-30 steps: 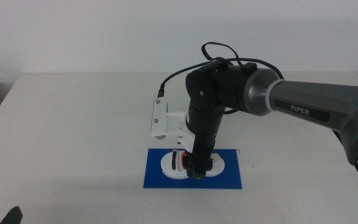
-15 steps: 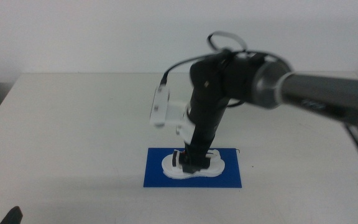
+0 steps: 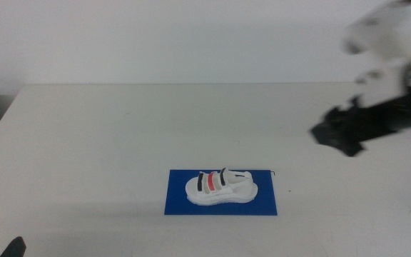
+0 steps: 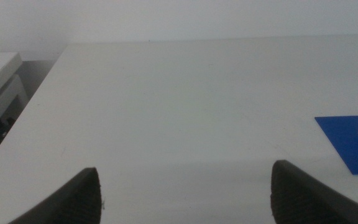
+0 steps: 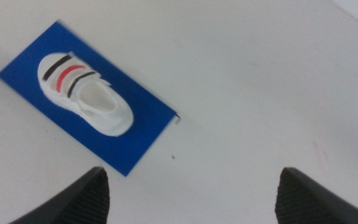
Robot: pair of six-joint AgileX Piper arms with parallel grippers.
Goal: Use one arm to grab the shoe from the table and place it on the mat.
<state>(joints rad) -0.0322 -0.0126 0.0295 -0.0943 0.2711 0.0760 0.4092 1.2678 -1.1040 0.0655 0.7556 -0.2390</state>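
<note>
The table is a wide, plain off-white top. A thin, flat blue mat lies on it, w/ the white thick-soled strapped shoe set on it. The right gripper is seen blurred, well apart from the shoe, jaws spread, empty. The left gripper is held low near the table's edge, jaws parted.

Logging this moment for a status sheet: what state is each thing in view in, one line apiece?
shoe: upright on its sole, lying on the mat, held by nothing.
mat: flat on the table, shoe on top.
right pincer: open, empty, raised above the table, off to the shoe's right.
left pincer: open, empty, waiting low near the table's front left.
</note>
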